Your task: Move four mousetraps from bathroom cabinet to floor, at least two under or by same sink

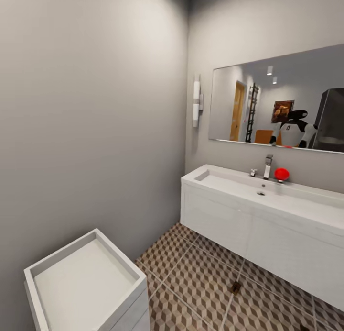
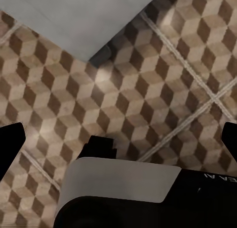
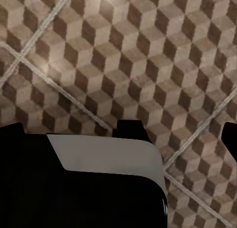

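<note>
We see the bathroom sink (image 1: pixel 267 197) running lengthwise along the mirrored wall, its chrome tap (image 1: pixel 268 167) facing the room. Cube-patterned bathroom floor (image 1: pixel 200 278) lies beyond both sets of fingers. The left gripper (image 2: pixel 121 139) has its fingers spread wide, holding nothing; likewise the right gripper (image 3: pixel 121 134).

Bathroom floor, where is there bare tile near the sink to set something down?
The bathroom floor shows open tile between the white drawer unit and the vanity front, running back toward the corner wall. A small dark spot lies on the tile near the vanity base. On the sink, a red object crowds the tap.
</note>
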Motion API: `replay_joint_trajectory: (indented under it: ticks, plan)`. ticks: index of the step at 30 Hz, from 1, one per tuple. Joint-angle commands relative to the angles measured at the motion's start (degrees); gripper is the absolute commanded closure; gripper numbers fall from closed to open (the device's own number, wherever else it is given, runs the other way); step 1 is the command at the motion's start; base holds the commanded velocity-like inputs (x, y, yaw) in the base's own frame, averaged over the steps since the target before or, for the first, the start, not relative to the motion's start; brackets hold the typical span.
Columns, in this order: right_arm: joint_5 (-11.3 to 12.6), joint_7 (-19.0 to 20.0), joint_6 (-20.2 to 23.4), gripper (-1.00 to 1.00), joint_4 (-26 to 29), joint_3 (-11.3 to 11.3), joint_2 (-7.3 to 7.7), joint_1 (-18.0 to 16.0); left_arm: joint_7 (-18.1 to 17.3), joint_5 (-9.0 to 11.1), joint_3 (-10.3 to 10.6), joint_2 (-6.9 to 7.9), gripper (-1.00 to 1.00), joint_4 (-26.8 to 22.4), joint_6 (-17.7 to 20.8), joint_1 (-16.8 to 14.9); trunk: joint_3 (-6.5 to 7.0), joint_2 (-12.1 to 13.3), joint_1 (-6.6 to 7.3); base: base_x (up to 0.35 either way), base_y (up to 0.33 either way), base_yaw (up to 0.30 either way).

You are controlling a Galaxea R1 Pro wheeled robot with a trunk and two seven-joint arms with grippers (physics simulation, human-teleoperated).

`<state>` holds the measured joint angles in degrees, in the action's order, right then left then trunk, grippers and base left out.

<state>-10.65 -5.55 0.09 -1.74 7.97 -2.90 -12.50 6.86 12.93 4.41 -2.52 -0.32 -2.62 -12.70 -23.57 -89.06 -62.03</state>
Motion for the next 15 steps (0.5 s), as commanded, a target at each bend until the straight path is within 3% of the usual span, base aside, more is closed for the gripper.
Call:
replay_joint_trajectory:
  ticks: [1,10,15]
  plan:
    - [-0.6,-0.3,0.0,-1.00,-0.1,0.5,0.00,-0.1,0.1,0.5,0.5,-0.02,-1.00,0.1,-0.2,0.0,-0.06,0.0,0.00,0.000,0.000,0.273]
    - [-0.6,-0.3,0.0,-1.00,-0.1,0.5,0.00,-0.1,-1.8,0.5,0.5,-0.85,-1.00,0.1,-0.1,0.0,-0.06,0.0,0.00,0.000,0.000,0.273]
    - [-0.6,-0.3,0.0,-1.00,-0.1,0.5,0.00,-0.1,-4.8,0.6,0.5,-1.02,-1.00,0.1,0.0,0.0,-0.06,0.0,0.00,0.000,0.000,0.273]
